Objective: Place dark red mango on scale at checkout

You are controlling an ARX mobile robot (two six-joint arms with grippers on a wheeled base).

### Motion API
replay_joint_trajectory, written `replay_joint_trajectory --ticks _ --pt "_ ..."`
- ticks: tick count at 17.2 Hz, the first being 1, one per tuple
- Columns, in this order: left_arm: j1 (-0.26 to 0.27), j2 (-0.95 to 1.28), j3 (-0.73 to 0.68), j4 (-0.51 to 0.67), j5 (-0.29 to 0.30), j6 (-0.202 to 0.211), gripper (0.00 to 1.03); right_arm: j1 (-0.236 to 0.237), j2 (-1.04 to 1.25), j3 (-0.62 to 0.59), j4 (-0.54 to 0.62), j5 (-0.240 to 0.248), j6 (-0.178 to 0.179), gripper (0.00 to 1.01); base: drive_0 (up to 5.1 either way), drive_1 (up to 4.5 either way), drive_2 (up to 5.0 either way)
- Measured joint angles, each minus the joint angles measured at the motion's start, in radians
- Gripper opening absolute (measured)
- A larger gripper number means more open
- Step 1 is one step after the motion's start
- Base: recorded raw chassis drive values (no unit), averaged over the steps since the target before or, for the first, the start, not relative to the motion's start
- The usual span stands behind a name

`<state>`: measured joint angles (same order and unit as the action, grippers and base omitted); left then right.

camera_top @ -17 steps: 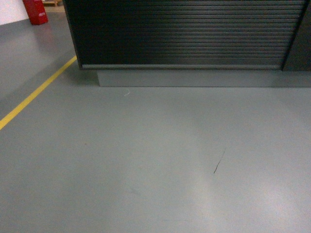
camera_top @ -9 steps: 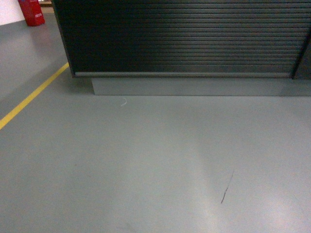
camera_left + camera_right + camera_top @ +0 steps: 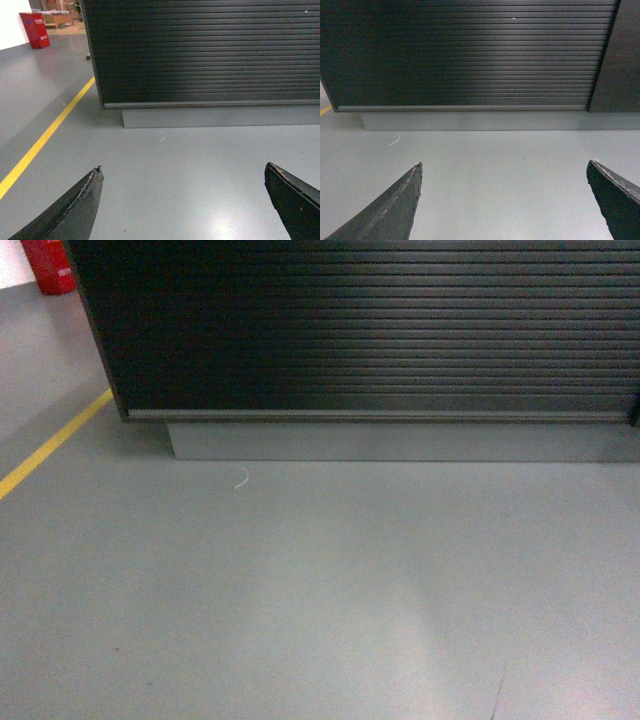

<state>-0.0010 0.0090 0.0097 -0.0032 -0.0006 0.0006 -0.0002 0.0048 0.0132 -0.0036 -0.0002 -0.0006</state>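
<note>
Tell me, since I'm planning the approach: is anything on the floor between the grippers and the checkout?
Only a small white scrap lies on the grey floor near the checkout plinth. Both the left gripper and right gripper are open and empty; mango and scale aren't visible.

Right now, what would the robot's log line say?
facing checkout front | left gripper open, empty | right gripper open, empty | mango, scale not in view

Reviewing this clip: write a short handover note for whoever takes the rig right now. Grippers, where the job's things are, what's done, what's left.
Left gripper: open, empty, pointing forward.
Right gripper: open, empty, likewise.
Checkout: straight ahead; only its ribbed front and grey plinth show, not its top.
Mango and scale: in no view.
Done: nothing visible; no fruit held.
Left: find and pick the mango, find the scale, set the mango on it.
Also: yellow line and red object off to the left.
</note>
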Motion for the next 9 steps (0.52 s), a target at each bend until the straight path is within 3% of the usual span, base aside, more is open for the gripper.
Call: replay_joint_trajectory --ticks 9 --pt "0.000 0.000 0.000 0.000 0.000 0.000 0.98 0.000 0.000 0.000 0.000 0.000 0.000 0.98 0.1 4.44 -4.2"
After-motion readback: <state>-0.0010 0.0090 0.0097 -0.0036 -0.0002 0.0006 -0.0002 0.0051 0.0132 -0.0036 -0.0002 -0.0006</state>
